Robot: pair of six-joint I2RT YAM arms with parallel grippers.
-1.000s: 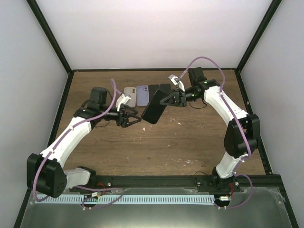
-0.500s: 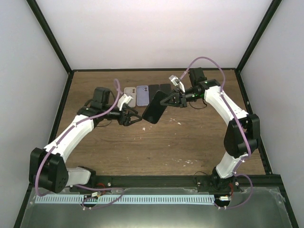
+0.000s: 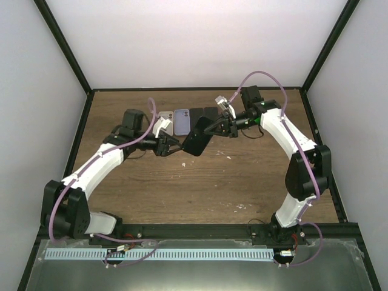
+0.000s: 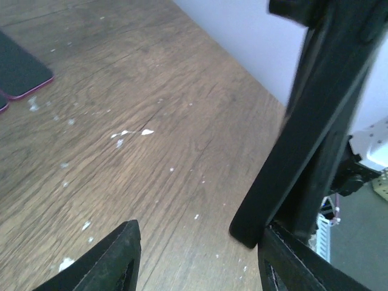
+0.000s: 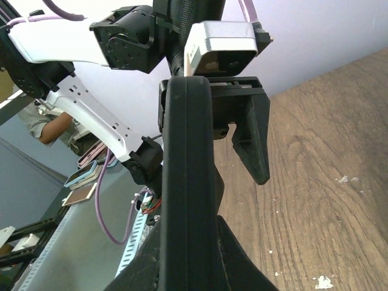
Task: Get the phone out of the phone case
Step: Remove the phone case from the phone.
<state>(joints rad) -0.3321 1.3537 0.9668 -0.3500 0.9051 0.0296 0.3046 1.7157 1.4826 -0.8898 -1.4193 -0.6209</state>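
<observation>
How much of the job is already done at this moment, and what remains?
Done: the right gripper holds the phone, in its case, up off the table. In hand: the left gripper is open, its fingers by the phone's lower corner, not closed on it. Left: grip the case and separate it; no gap between phone and case shows yet.

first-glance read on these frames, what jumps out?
The black phone stands out first: it is held tilted above the middle of the table, clamped edge-on in the right gripper. The left gripper is open right at the phone's lower corner, with one finger beside its edge in the left wrist view. Behind them, a row of empty cases and dark phones lies flat at the far side.
</observation>
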